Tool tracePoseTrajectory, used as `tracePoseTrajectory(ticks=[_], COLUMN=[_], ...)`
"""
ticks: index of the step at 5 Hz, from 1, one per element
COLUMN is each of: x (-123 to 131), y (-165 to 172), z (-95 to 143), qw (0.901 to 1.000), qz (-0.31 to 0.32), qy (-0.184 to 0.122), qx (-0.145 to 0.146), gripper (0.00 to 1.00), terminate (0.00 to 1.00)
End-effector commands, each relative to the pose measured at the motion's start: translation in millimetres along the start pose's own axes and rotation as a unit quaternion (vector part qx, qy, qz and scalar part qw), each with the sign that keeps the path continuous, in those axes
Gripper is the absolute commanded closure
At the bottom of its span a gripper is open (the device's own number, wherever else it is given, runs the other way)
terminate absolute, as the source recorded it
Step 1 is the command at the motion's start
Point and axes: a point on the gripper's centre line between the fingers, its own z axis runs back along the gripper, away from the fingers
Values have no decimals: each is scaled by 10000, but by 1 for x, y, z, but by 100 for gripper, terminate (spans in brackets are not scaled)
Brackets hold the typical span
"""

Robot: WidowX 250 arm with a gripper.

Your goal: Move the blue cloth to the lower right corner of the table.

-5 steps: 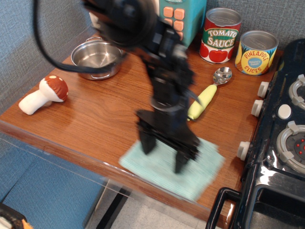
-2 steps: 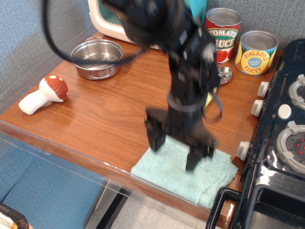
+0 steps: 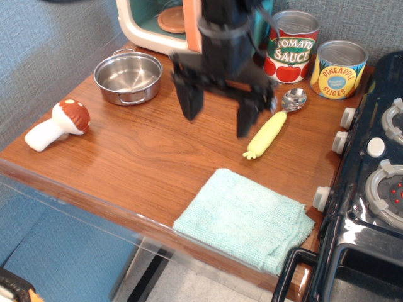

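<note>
The blue cloth is lying at the table's lower right corner, gripper hovering wide and empty; placement looking done, only retreat remaining.

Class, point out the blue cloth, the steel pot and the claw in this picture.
cloth (image 3: 245, 220), table camera view, middle of its top surface
pot (image 3: 128, 70), same view, inside bottom
claw (image 3: 218, 118), same view, midway between its open fingertips

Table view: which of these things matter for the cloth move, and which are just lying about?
In the job:
blue cloth, flat at the lower right corner
table
gripper, open, raised clear of the cloth

Lying about:
steel pot
mushroom toy
yellow-handled spoon
tomato sauce can
pineapple can
toy stove
</note>
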Motion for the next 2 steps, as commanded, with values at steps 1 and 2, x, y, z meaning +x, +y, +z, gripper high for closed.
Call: tracePoseTrajectory(ticks=[1,2], x=[5,5], y=[11,11], z=[24,24], qw=[9984,9984], qz=[-554,-554], qy=[-53,-53], qx=[80,80], gripper=[0,0], terminate=[0,100])
